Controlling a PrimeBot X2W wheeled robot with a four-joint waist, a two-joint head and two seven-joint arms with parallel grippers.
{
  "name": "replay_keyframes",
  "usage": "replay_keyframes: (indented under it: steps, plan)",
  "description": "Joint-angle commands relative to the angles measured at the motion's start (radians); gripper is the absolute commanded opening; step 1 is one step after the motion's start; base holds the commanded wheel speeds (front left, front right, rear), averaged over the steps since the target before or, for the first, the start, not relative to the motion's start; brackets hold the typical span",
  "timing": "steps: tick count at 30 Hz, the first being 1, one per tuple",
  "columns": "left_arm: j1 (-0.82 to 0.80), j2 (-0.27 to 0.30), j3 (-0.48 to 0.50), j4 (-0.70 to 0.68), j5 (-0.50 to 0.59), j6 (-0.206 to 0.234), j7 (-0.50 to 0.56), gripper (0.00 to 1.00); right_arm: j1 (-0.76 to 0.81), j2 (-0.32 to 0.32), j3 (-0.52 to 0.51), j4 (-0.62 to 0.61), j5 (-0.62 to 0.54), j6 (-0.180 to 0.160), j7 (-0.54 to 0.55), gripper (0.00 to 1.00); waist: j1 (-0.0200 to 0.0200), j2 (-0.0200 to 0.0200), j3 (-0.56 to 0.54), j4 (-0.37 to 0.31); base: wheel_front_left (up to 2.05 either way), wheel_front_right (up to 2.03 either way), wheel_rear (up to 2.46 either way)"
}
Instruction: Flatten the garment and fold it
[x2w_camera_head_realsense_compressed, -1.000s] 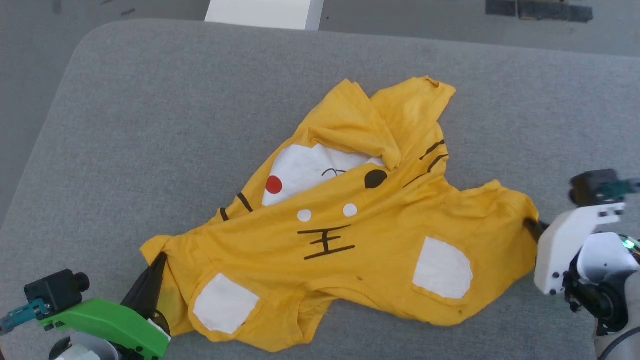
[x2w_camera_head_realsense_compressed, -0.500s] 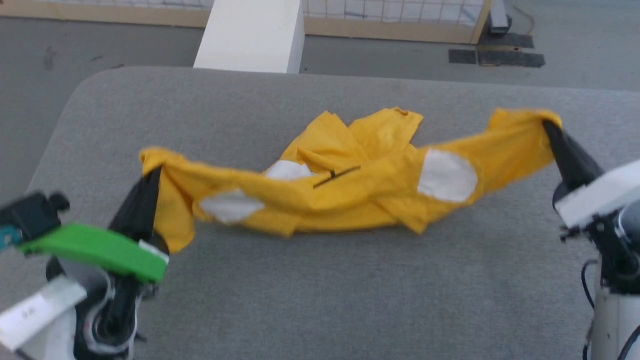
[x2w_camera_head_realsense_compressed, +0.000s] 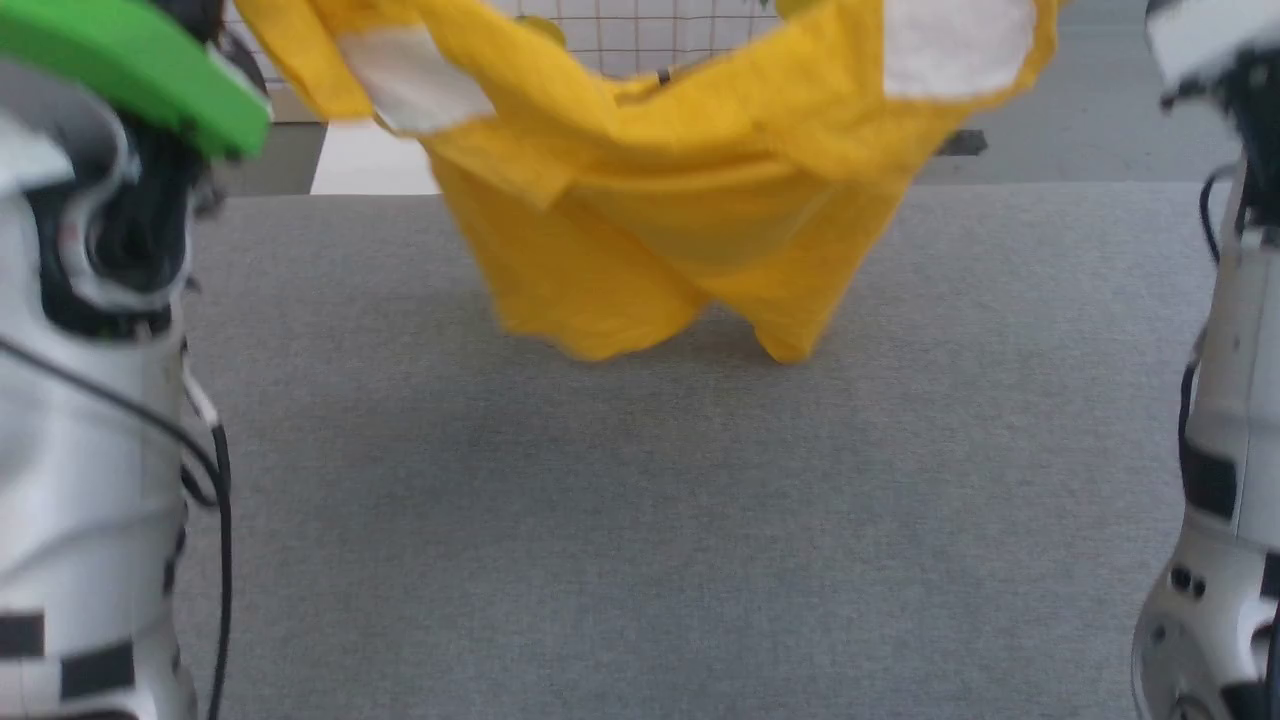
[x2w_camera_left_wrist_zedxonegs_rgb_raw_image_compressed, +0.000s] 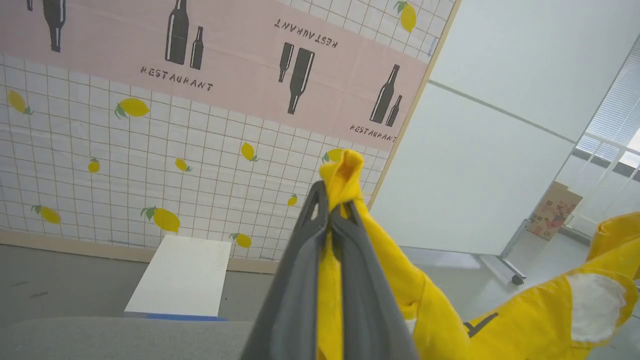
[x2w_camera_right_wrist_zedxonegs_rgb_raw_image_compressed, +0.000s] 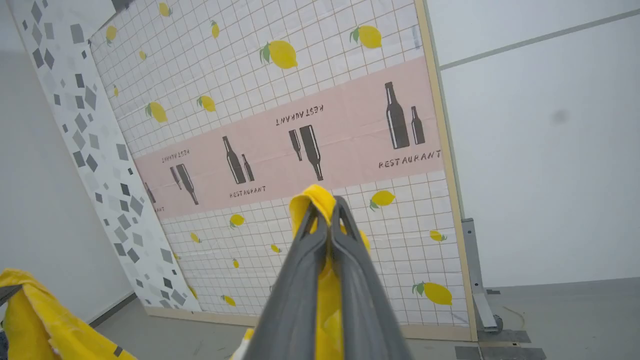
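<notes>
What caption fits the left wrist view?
Left pincer shut on a bunched corner of the yellow garment, lemon-print wall behind.

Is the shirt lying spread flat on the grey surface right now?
No: in the head view the garment hangs bunched from its top corners, sagging in the middle, not spread out on the grey surface.

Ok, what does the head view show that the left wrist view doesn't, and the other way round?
Head view, not left wrist: the lower folds of the bright yellow cotton T-shirt dangling close above the grey fabric surface. Left wrist, not head: the left claw shut on a bunched yellow corner, plus the pink RESTAURANT bottle banner. Both: the hanging shirt with a white patch, the grey surface and a white block.
</notes>
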Motion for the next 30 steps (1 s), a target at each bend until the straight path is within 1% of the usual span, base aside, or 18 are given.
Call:
replay_keyframes:
  steps: [1,5,10,14,16,20,22,24,26,30]
  plan:
    - [-0.063,0.010,-0.013,0.043,0.025,0.002,0.000,0.00,-0.055,0.000,0.000,0.044,-0.020,-0.001,-0.014,0.00,-0.0001,0.0000,-0.003,-0.023,0.00,0.00,0.00]
    - [-0.199,0.019,-0.034,0.160,0.069,0.017,0.002,0.00,-0.192,0.000,0.009,0.187,-0.063,-0.001,-0.047,0.00,-0.0001,0.0000,0.009,-0.050,0.00,0.00,0.00]
    - [-0.314,0.012,-0.042,0.260,0.090,0.034,-0.002,0.00,-0.313,0.000,0.014,0.355,-0.118,-0.001,-0.097,0.00,-0.0001,0.0000,0.045,-0.074,0.00,0.00,0.00]
    - [-0.371,0.009,-0.029,0.320,0.101,0.052,-0.038,0.00,-0.390,0.000,0.031,0.471,-0.144,-0.001,-0.150,0.00,-0.0001,0.0000,0.087,-0.092,0.00,0.00,0.00]
    - [-0.388,0.009,-0.020,0.350,0.105,0.059,-0.064,0.00,-0.427,0.000,0.028,0.525,-0.155,-0.001,-0.198,0.00,-0.0001,0.0000,0.099,-0.103,0.00,0.00,0.00]
    - [-0.429,0.008,0.004,0.395,0.119,0.070,-0.152,0.00,-0.511,0.000,0.021,0.636,-0.187,-0.001,-0.309,0.00,-0.0001,0.0000,0.129,-0.125,0.00,0.00,0.00]
    - [-0.449,0.003,0.018,0.413,0.109,0.064,-0.183,0.00,-0.555,0.000,0.017,0.695,-0.206,-0.001,-0.361,0.00,-0.0001,0.0000,0.149,-0.135,0.00,0.00,0.00]
    - [-0.479,0.001,0.032,0.419,0.097,0.048,-0.218,0.00,-0.609,0.000,0.013,0.747,-0.238,-0.001,-0.414,0.00,-0.0001,0.0000,0.182,-0.142,0.00,0.00,0.00]
    - [-0.513,-0.001,0.049,0.416,0.086,0.038,-0.255,0.00,-0.658,0.000,0.005,0.772,-0.288,-0.001,-0.462,0.00,-0.0001,0.0000,0.216,-0.145,0.00,0.00,0.00]
    - [-0.588,0.001,0.075,0.393,0.059,0.009,-0.298,0.00,-0.756,0.000,-0.038,0.797,-0.374,-0.001,-0.514,0.00,-0.0001,0.0000,0.309,-0.145,0.00,0.00,0.00]
